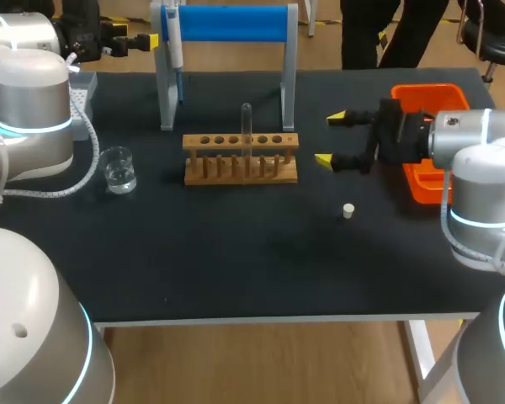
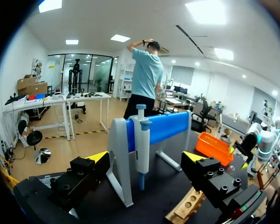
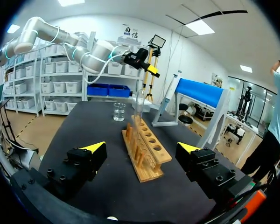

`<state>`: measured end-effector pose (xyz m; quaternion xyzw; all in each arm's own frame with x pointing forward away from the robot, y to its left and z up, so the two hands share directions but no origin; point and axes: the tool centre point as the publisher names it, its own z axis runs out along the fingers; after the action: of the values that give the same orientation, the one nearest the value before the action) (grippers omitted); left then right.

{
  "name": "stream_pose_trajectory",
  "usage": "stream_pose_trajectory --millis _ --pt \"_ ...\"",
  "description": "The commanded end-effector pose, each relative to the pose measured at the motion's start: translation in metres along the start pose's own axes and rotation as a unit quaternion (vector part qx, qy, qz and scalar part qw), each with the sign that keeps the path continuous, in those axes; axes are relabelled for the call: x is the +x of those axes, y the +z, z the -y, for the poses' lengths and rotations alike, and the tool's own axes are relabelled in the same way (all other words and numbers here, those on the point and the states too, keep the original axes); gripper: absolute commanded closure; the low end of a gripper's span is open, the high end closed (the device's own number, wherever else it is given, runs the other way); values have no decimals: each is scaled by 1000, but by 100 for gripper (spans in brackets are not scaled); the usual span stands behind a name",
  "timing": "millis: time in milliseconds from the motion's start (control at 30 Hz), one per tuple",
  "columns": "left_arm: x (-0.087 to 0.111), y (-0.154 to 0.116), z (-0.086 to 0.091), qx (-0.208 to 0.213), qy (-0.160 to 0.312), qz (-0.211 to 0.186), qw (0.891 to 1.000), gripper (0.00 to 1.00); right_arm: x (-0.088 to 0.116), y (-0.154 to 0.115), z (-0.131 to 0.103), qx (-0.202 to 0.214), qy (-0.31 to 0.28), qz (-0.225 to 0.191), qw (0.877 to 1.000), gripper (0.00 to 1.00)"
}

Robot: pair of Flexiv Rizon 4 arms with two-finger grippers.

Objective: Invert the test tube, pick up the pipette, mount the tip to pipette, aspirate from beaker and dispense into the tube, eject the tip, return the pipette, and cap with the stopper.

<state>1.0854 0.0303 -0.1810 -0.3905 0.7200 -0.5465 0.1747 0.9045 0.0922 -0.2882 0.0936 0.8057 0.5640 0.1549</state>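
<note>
Head view: you have the test tube (image 1: 247,126) standing upright in a middle hole of the wooden rack (image 1: 241,157), near the centre of the black table (image 1: 236,269). The pipette (image 1: 174,38) hangs on the left post of the blue-barred stand (image 1: 227,25) behind the rack. The beaker (image 1: 118,168), with clear liquid in it, sits to the left of the rack and apart from it. The small white stopper (image 1: 348,210) lies alone on the table, in front of the rack's right end. The right gripper (image 1: 332,139) is just right of the rack with its fingers spread and nothing between them; the orange bin (image 1: 429,101) is behind that arm. The right wrist view also shows you the stopper, at its bottom edge. Of the left gripper (image 2: 147,158) the head view gives the black body and fingers at the far left corner. Its own wrist view shows it open and empty, facing the hanging pipette, with a corner of the rack under its right finger. The right wrist view looks along the rack's length, lined up between the spread fingers, with the beaker and the left arm beyond it. Which end of the tube is up cannot be told in any view.
</note>
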Motion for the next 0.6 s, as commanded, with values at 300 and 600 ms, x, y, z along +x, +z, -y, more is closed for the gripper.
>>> stream_pose_trajectory --millis 300,600 --pt "1 0 -1 1 0 1 1000 0 1 1 -1 0 0 3 1000 0" --pt "66 -25 -28 37 66 -28 997 0 1 1 -1 0 0 3 1000 0"
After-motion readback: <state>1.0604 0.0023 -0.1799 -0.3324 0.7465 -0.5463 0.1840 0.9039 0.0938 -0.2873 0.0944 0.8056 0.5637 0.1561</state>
